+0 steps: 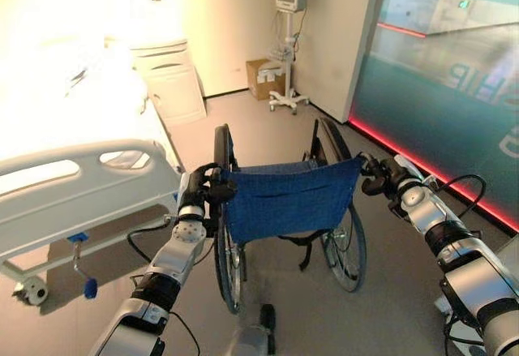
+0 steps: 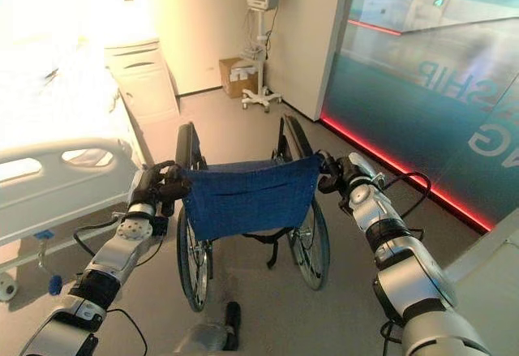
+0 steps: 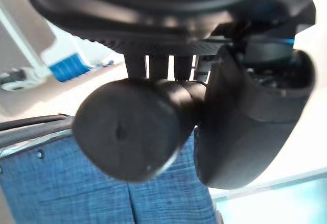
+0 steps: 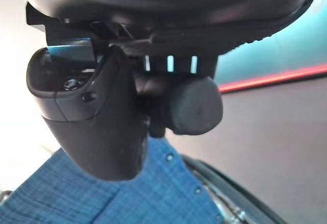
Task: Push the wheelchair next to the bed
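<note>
Both hands, left hand (image 1: 212, 187) and right hand (image 1: 379, 176), wrap the wheelchair (image 1: 288, 202) push grips. Rolls easily, soft back; steer by grips toward bed (image 1: 81, 186).

Looked down from the head at the wheelchair (image 1: 288, 202) beside the bed (image 1: 81, 186); wrist cameras sat very close behind its handles, sharing the blue backrest.

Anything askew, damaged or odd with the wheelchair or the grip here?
Nothing stands out. The wheelchair stands upright beside the bed, with the left hand and right hand each curled round a push handle.
</note>
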